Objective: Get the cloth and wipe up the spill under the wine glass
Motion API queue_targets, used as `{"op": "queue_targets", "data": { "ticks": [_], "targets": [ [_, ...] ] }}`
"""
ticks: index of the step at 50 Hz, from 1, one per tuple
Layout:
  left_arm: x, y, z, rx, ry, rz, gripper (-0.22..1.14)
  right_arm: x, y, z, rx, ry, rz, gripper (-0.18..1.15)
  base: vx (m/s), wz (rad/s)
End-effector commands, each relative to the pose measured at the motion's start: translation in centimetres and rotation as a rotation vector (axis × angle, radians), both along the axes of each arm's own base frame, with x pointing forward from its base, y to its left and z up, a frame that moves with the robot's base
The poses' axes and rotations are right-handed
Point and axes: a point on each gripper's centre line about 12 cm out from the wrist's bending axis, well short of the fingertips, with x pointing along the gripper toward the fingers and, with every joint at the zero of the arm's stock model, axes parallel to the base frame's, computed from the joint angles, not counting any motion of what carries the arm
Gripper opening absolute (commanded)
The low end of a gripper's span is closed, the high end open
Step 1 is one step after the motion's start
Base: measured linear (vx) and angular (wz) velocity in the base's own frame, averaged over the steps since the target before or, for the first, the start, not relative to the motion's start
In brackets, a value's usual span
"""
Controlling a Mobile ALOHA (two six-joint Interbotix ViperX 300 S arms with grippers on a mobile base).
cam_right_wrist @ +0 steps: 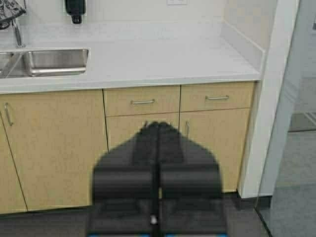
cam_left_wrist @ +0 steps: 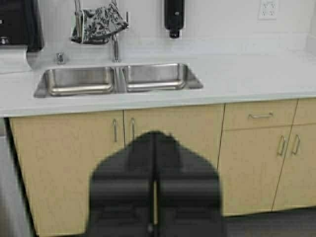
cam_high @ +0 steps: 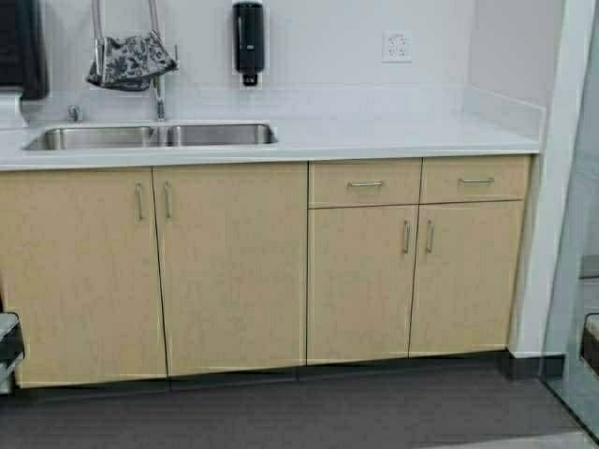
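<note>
The black-and-white patterned cloth (cam_high: 131,60) hangs over the tall faucet behind the sink at the back left; the left wrist view shows the cloth (cam_left_wrist: 98,23) too, and a corner of the cloth (cam_right_wrist: 11,8) shows in the right wrist view. The wine glass and the spill are out of view. My left gripper (cam_left_wrist: 154,136) is shut and empty, well short of the cabinets. My right gripper (cam_right_wrist: 158,126) is shut too, facing the drawers. In the high view only a bit of each arm shows at the side edges.
A double steel sink (cam_high: 154,137) sits in the white counter (cam_high: 393,136). A black soap dispenser (cam_high: 248,39) and an outlet (cam_high: 397,45) are on the wall. Tan cabinet doors (cam_high: 229,267) stand ahead, a white post (cam_high: 547,187) at right, dark floor (cam_high: 299,412) below.
</note>
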Motion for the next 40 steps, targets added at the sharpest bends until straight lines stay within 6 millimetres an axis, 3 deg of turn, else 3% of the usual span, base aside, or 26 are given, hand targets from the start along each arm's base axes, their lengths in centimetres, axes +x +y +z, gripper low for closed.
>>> {"op": "queue_targets", "data": {
  "ticks": [1,40],
  "targets": [
    [0.16,-0.01,0.20,0.000,-0.012,-0.001,0.02,0.18,0.04,0.98,0.000,-0.028,0.002,0.05,0.28,0.03],
    [-0.12,-0.01,-0.66,-0.032,-0.003,-0.003,0.02,0.15,0.07,0.91,0.036,-0.029,0.005,0.05,0.33,0.09]
  ]
}}
